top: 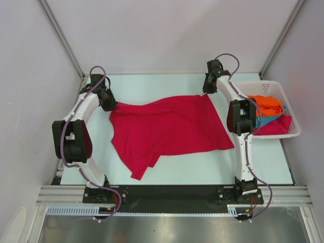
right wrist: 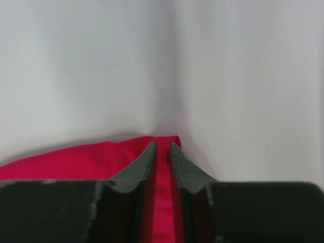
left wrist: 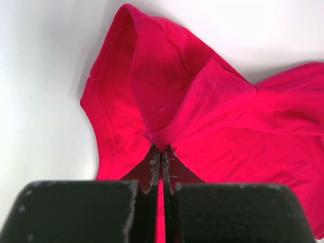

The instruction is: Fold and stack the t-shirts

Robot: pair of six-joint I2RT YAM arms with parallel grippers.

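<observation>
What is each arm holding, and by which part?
Left fingers pinch the crimson t-shirt by a fold beside its sleeve. Right fingers straddle its far corner; grip unclear.

White-shelled left arm [top: 86, 109], right arm [top: 245, 152] alike; black joint housings [top: 71, 139]; purple cables [top: 98, 67]; black gripper fingers [left wrist: 151, 169], edges scuffed pale

Soft, even light falls on a pale mint flat table top [top: 202, 169]. Behind the table and on both its sides rise plain white panel walls [top: 167, 35], joined by grey metal corner posts [top: 61, 35]. Along the table's near edge runs a silver aluminium rail [top: 61, 194], and beyond that lies a brushed steel sheet [top: 172, 230].
</observation>
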